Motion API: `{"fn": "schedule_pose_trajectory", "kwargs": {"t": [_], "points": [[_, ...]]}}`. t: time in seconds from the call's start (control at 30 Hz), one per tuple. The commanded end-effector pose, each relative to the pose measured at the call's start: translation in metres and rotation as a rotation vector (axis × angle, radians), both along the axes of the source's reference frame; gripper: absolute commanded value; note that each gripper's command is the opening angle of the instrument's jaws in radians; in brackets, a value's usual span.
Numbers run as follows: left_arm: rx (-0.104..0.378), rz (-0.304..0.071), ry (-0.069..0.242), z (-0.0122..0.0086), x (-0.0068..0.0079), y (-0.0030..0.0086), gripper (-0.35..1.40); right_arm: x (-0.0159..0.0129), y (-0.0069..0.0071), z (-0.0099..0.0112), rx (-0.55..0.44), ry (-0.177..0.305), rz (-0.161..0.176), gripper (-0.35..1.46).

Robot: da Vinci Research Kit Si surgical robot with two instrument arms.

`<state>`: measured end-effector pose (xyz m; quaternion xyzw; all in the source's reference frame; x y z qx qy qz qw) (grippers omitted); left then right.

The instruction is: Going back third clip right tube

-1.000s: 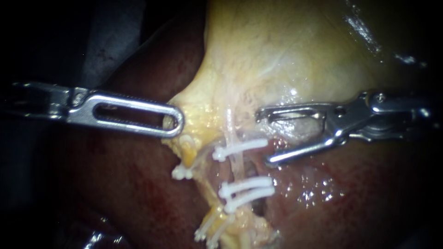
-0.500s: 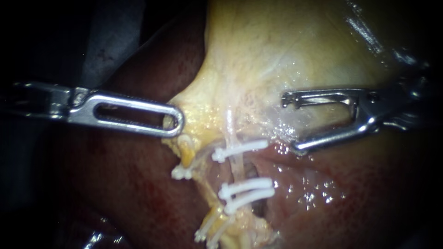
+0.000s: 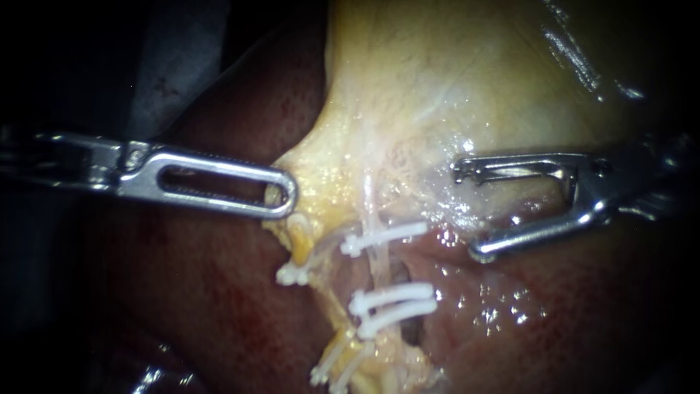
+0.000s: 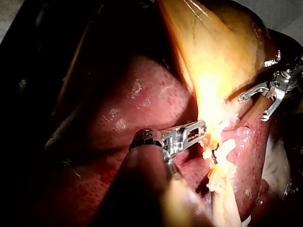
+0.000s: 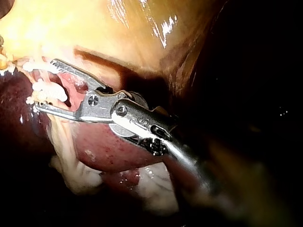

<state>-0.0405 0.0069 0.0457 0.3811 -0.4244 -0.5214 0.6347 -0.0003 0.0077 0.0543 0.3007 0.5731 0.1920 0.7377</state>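
Bare liver [image 3: 554, 328] lies free beside the clips [image 3: 394, 295]; gallbladder [image 3: 452, 80] crowds above.

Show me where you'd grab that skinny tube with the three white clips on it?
Probably the tube, on its bare stretch between the upper clip and the lower two clips, coming from the side of the right instrument. The tube runs up and down there, so open jaws reaching across would straddle it without knocking a clip.

The left instrument [image 3: 284, 197] enters level; its slotted jaws are closed on the gallbladder [image 3: 452, 87] edge. The right instrument [image 3: 467, 211] has its jaws apart and empty, just beside the upper clip [image 3: 384, 235]. Two lower clips [image 3: 392, 295] cross the right tube [image 3: 374, 259] below it. The liver [image 3: 211, 292] lies beneath.
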Motion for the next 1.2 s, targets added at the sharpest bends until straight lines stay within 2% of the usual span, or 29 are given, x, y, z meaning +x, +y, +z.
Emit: {"fn": "schedule_pose_trajectory", "kwargs": {"t": [0.03, 0.6, 0.73, 1.2], "points": [[-0.001, 0.002, 0.0, 0.0002, -0.0002, -0.0002, -0.35, 0.0, 0.0, 0.0, 0.0, 0.0, 0.0, 0.6], [0.005, 0.037, -0.013, 0.0045, -0.0062, -0.003, -0.35, 0.0, -0.0001, 0.0, 0.0, 0.0, -0.001, 0.6], [0.009, 0.037, -0.014, 0.0046, -0.0066, -0.0031, -0.35, 0.0, -0.0001, 0.0, -0.001, 0.0, -0.001, 0.6], [0.009, 0.037, -0.017, 0.0047, -0.0064, -0.0031, -0.35, -0.0001, -0.0001, 0.0, -0.001, 0.0, -0.001, 0.6]]}}
